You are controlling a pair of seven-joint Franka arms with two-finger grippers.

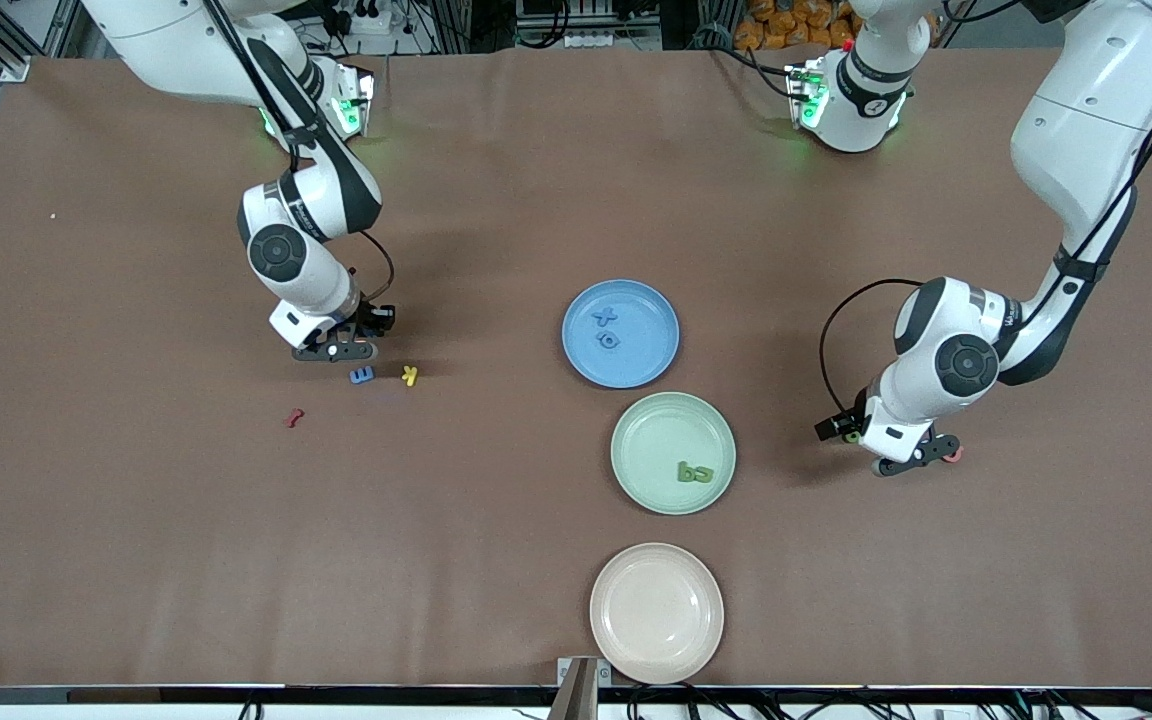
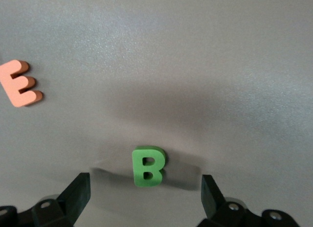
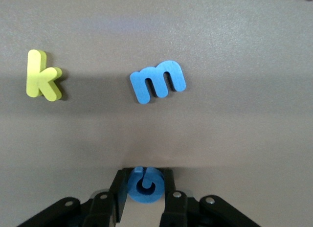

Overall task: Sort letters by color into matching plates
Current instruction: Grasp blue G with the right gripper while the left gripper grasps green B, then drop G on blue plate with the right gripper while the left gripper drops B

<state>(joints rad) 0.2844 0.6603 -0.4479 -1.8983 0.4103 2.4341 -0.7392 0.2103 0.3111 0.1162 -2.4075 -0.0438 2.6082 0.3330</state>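
My right gripper [image 1: 336, 352] is low over the table and shut on a round blue letter [image 3: 145, 187]. A blue m [image 3: 158, 81] [image 1: 362, 375] and a yellow k [image 3: 43, 81] [image 1: 410, 375] lie just nearer to the front camera. My left gripper [image 1: 911, 458] [image 2: 145, 192] is open and low at the left arm's end, its fingers [image 2: 78, 192] straddling a green B [image 2: 148, 166]. An orange-pink E [image 2: 19, 83] [image 1: 954, 455] lies beside it. The blue plate [image 1: 648, 352] holds two blue letters [image 1: 606, 328]. The mint plate [image 1: 654, 430] holds green letters [image 1: 695, 471]. The beige plate [image 1: 656, 612] is bare.
A small red letter [image 1: 293, 418] lies alone on the brown cloth, nearer to the front camera than the blue m. The three plates stand in a line down the middle of the table, the beige one at the front edge.
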